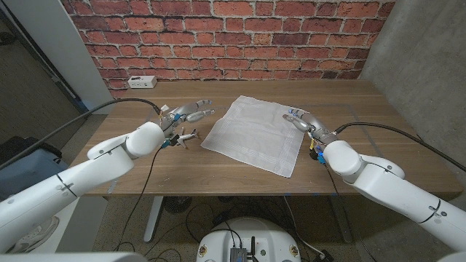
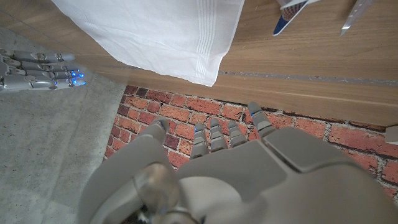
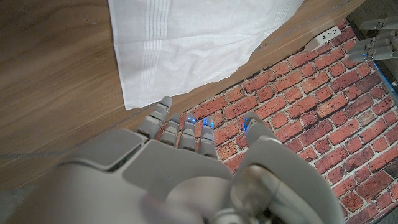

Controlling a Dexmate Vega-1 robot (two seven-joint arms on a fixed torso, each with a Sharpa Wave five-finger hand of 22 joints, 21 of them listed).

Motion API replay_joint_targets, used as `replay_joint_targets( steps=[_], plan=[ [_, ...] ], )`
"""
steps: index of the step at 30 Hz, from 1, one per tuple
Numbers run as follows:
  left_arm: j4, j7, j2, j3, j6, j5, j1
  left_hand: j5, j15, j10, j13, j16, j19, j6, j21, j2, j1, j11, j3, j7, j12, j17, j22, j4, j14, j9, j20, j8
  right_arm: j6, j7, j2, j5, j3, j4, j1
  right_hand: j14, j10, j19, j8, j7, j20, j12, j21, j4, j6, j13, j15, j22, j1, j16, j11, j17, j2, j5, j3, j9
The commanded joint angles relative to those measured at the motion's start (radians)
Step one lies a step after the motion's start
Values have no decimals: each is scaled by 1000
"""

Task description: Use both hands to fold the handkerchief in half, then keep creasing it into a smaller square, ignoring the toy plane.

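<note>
Lying spread out in one layer, the handkerchief (image 1: 254, 132) sits in the middle of the desk (image 1: 182, 171), turned a little so that one corner points to the near edge. I see no fold in it, so I judge that the first step, folding it in half, is not yet begun and both hands are only taking their places.

The left hand (image 1: 188, 113) is near the left edge of the cloth, above the desk, with its fingers apart and reaching toward the cloth; it holds nothing. The toy plane (image 1: 183, 138) lies just beside the left wrist, between that arm and the cloth, and it is apart from the handkerchief.

The right hand (image 1: 300, 119) is at the right edge of the cloth, fingers stretched out and holding nothing. Its fingertips do not yet touch the cloth; the hand is well above it.

The next move, in my judgement, calls for each hand to pinch one corner on the same side of the cloth, lift together and carry that edge over to the opposite edge. The left hand should come in without pushing the toy plane.
</note>
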Motion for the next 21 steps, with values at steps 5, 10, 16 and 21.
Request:
replay_joint_targets(
  steps=[5, 10, 16, 21],
  plan=[
    [-22, -65, 41, 16, 39, 20, -15, -4, 4, 31, 5, 0, 3, 19, -7, -1, 22, 5, 17, 2, 13, 2, 3, -16, -9, 4, -2, -1, -131, -29, -6, -23, -41, -73, -4, 25, 29, 14, 4, 6, 1, 9, 9, 5, 31, 3, 0, 4, 18, 10, 3, 5, 1, -2, 9, 3],
    [-32, -98, 55, 29, 64, 34, -32, -5, 2, 36, 5, 2, 9, 23, -8, 1, 29, 3, 24, 2, 13, 2, 3, -23, -4, 5, -5, -1, -169, -49, -2, -43, -62, -92, -1, 38, 44, 22, 6, 14, 13, 12, 11, 7, 43, 3, 5, 4, 22, 14, 9, 5, 1, -2, 12, 3],
    [-37, -132, 66, 43, 80, 45, -50, -7, 5, 27, 6, 8, 34, 21, -3, 2, 44, -4, 39, 1, 6, 2, 4, -37, 16, 5, 2, -5, -211, -64, 6, -57, -85, -108, 0, 53, 67, 30, 9, 14, 12, 16, 13, 8, 67, 3, -3, 3, 28, 17, 12, 5, 0, -2, 16, 3],
    [-41, -152, 75, 50, 87, 53, -59, -7, 2, 28, 6, 13, 50, 18, 0, 3, 54, -5, 49, 2, 5, 2, 4, -46, 36, 6, 3, -7, -254, -76, 14, -63, -99, -126, -1, 66, 81, 38, 12, 19, 18, 18, 14, 7, 86, 3, -2, 3, 36, 20, 13, 4, 1, -2, 22, 3]
  ],
)
